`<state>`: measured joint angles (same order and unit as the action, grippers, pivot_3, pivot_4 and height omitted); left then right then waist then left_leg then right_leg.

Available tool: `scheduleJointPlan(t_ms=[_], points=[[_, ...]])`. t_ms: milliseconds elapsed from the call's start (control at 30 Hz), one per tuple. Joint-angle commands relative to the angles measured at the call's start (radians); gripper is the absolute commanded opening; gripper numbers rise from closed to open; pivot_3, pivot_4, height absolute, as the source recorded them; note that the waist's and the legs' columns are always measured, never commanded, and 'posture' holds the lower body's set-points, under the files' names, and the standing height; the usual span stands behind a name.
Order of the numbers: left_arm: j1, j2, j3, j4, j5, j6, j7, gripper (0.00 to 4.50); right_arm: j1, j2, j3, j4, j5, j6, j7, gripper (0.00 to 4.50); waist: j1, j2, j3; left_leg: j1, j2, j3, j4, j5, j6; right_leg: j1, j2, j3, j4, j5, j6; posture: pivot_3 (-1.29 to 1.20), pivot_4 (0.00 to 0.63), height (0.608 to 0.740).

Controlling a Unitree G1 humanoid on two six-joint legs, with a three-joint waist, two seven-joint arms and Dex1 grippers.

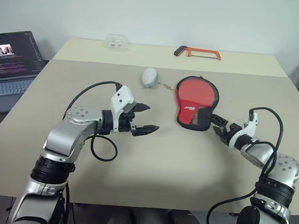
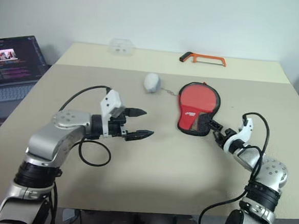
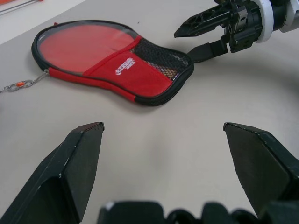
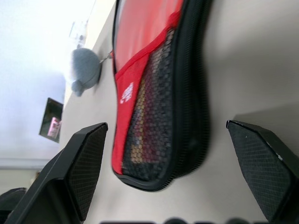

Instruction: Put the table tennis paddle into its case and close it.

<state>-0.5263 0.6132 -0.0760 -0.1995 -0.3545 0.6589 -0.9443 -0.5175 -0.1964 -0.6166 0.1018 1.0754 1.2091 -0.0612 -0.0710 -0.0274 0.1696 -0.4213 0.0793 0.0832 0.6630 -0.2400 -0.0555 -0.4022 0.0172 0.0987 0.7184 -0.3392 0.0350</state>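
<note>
The case [image 1: 195, 101] lies flat on the table right of centre, red side up, with its white logo and black mesh pocket [image 4: 156, 116] toward me. The table tennis paddle is hidden; a brownish shape shows through the mesh, and I cannot tell what it is. My right gripper [image 1: 218, 125] is open just off the case's narrow end, its fingers pointing at the end from the right, a little apart from it. My left gripper [image 1: 153, 118] is open and empty over bare table to the left of the case, pointing toward it.
A grey-white fish-shaped pouch [image 1: 150, 77] lies left of the case, joined to it by a short chain. An orange hacksaw [image 1: 197, 53] and a clear plastic container [image 1: 117, 41] sit at the far edge. A laptop [image 1: 12, 61] stands beyond the table's left side.
</note>
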Motion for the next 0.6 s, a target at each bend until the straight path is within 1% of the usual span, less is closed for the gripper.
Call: scheduleJointPlan(t_ms=[33, 367, 467, 567, 600], points=[[0.004, 0.012, 0.023, -0.048, -0.016, 0.006, 0.018, 4.47, -0.037, 0.026, 0.035, 0.023, 0.016, -0.011, 0.013, 4.50, -0.002, 0.000, 0.000, 0.000, 0.000, 0.000, 0.000, 0.000, 0.000, 0.000, 0.000, 0.000, 0.000, 0.000, 0.000, 0.00, 0.150, 0.740], [0.015, 0.018, 0.021, -0.073, -0.016, 0.019, 0.048, 4.47, -0.069, 0.068, 0.097, 0.079, -0.009, -0.063, 0.035, 4.50, -0.013, 0.000, 0.000, 0.000, 0.000, 0.000, -0.001, 0.000, 0.000, 0.000, 0.000, 0.000, -0.001, 0.000, 0.000, 0.00, 0.150, 0.740], [0.015, 0.021, 0.017, -0.079, -0.015, 0.021, 0.050, 4.50, -0.070, 0.066, 0.108, 0.105, -0.039, -0.100, 0.029, 3.90, -0.014, 0.000, 0.000, 0.000, 0.000, 0.000, -0.001, 0.000, 0.000, 0.000, 0.000, 0.000, -0.001, 0.000, 0.000, 0.00, 0.150, 0.740], [0.013, 0.022, 0.014, -0.077, -0.010, 0.021, 0.051, 4.50, -0.066, 0.065, 0.117, 0.115, -0.056, -0.110, 0.031, 2.82, -0.014, 0.000, 0.000, 0.000, 0.000, 0.000, -0.001, 0.000, 0.000, 0.000, 0.000, 0.000, 0.000, 0.000, 0.000, 0.00, 0.150, 0.740], [0.012, 0.022, 0.014, -0.077, -0.010, 0.021, 0.052, 4.50, -0.064, 0.065, 0.118, 0.118, -0.060, -0.112, 0.029, 2.53, -0.014, 0.000, 0.000, 0.000, 0.000, 0.000, -0.001, 0.000, 0.000, 0.000, 0.000, 0.000, 0.000, 0.000, 0.000, 0.00, 0.150, 0.740]])
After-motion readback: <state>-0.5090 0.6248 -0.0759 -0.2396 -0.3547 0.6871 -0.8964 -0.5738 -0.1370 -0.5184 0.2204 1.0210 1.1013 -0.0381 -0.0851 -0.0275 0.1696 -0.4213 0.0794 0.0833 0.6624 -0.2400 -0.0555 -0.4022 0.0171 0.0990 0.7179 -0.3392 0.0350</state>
